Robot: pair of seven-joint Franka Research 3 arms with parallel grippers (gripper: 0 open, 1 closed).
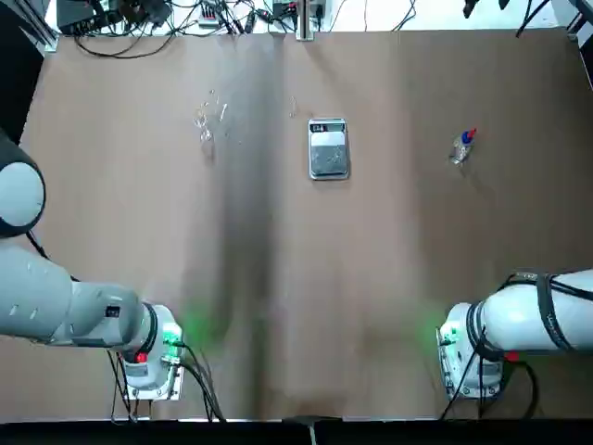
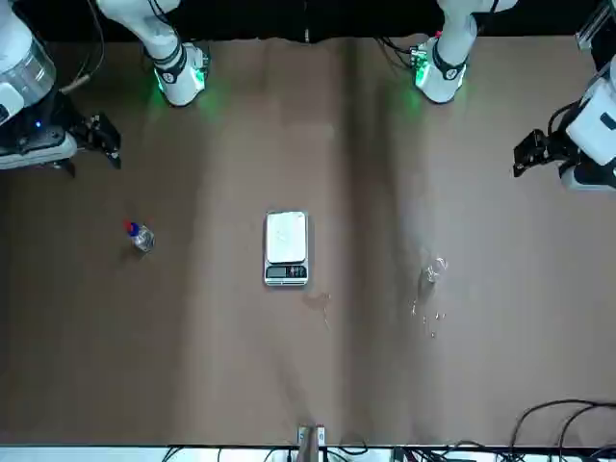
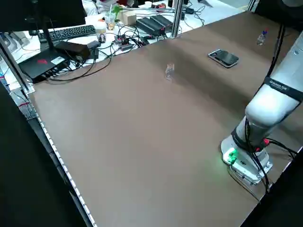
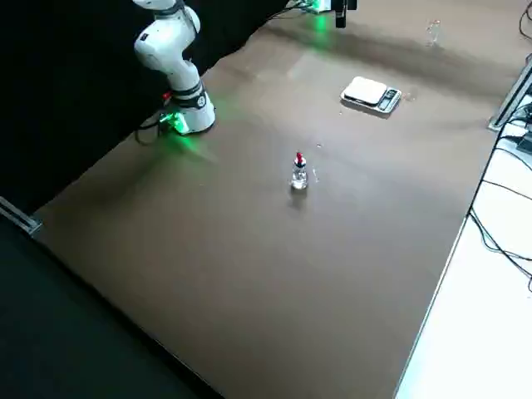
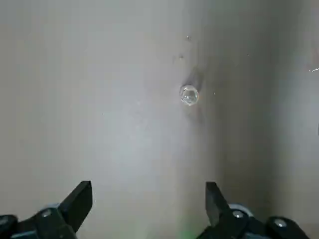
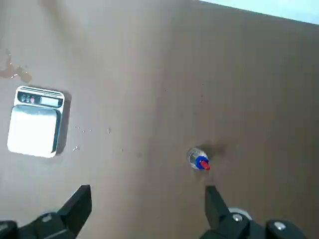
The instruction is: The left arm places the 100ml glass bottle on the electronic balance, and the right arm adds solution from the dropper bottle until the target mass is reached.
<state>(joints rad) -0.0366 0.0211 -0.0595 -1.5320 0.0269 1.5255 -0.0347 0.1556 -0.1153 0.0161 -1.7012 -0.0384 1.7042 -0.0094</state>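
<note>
Glass bottle (image 5: 189, 95), likely slippery and fragile, wants a gentle mid-body grip; both grippers (image 5: 149, 209) (image 6: 148, 211) are spread

Clear bottle (image 3: 169, 72) beside silver scale (image 1: 328, 149)

Scale display (image 6: 50, 101) digits too small

The scale (image 2: 287, 248) sits between dropper bottle (image 2: 141, 237) and glass bottle (image 2: 434, 270).
</note>
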